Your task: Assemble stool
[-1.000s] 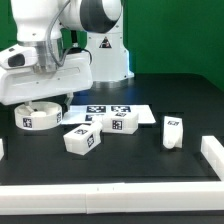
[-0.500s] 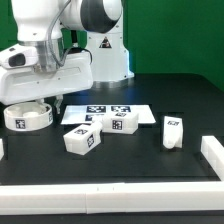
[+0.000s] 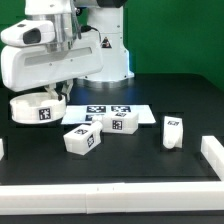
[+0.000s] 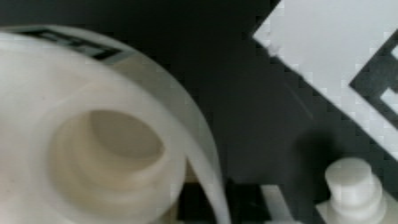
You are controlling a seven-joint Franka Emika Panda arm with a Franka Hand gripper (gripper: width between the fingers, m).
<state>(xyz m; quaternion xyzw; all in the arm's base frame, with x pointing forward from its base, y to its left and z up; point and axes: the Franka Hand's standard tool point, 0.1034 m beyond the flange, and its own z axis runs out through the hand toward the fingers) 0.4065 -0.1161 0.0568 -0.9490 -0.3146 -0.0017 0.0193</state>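
Note:
The white round seat [image 3: 38, 110] hangs tilted just above the black table at the exterior view's left, its tag facing the camera. My gripper [image 3: 52, 98] is shut on the seat's wall, its fingers showing below the white hand. In the wrist view the seat [image 4: 107, 130] fills most of the blurred picture, and its thin wall runs between my jaws [image 4: 222, 200]. Three white tagged legs lie on the table: one [image 3: 83, 138] in front, one [image 3: 121, 122] beside the marker board, and one [image 3: 173, 131] at the right.
The marker board [image 3: 105, 112] lies flat behind the legs and also shows in the wrist view [image 4: 338, 60]. White border rails run along the front [image 3: 110, 190] and at the right [image 3: 212, 155]. The robot's base [image 3: 105, 55] stands at the back.
The seat has come up off the table with my gripper and shifted slightly right, now tilted. The hand has swung and risen. The legs have not moved.

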